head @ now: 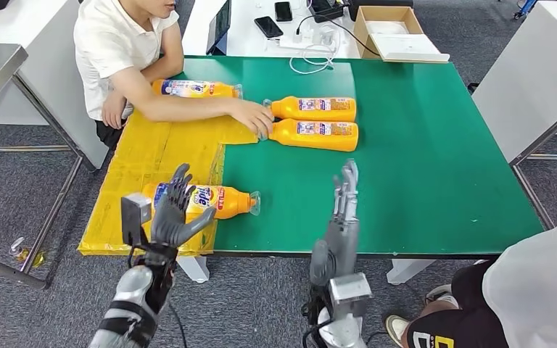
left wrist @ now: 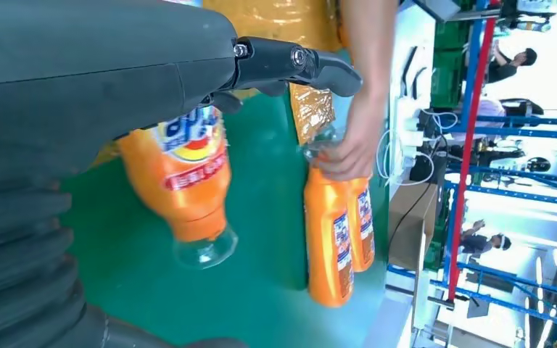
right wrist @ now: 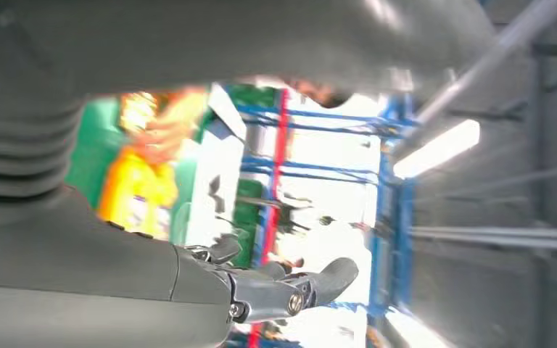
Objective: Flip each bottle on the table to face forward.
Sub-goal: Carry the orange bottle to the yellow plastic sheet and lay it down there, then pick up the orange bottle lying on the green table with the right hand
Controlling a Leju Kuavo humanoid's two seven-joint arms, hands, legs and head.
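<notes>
Lower left of frame, the open left hand hovered over a lying bottle, poised to flip it; the right hand was open, moving.

**Non-task items observed**

Seated at far left corner: person in white shirt, forearm across yellow sheet. On white desk beyond: two phones, open cardboard box, white cable. Second person at near right.

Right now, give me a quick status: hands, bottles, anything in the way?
Left robot hand open over the near bottle, not gripping. Right robot hand open, empty. Person's hand on the two middle bottles.
</notes>
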